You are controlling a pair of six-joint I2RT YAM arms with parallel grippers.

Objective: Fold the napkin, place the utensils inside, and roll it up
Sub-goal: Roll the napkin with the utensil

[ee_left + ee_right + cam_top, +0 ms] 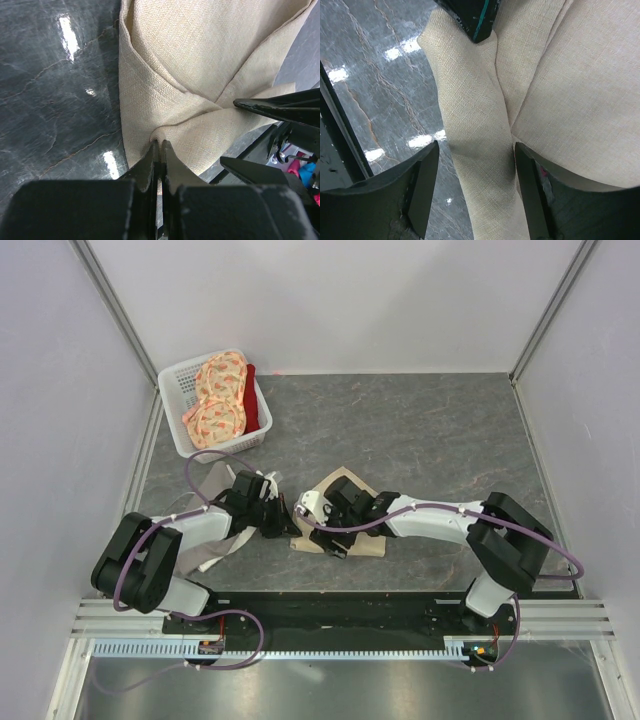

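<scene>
The beige napkin (pixel 368 548) lies folded on the dark table between my two arms, mostly hidden under the grippers. My left gripper (pixel 288 523) is shut on a bunched fold at the napkin's edge (pixel 165 107), as the left wrist view (pixel 160 143) shows. My right gripper (pixel 320 520) is open. In the right wrist view (pixel 476 146) its jaws stand on either side of a rolled strip of napkin (pixel 470 115) without touching it. The dark tip of the left gripper (pixel 472 22) rests on that strip's far end, with a teal streak on it. The fork does not show clearly.
A white basket (pixel 172 380) with orange floral cloths and a red one stands at the back left. A grey-and-white cloth (pixel 208 487) lies under the left arm. Grey walls close in the table on three sides.
</scene>
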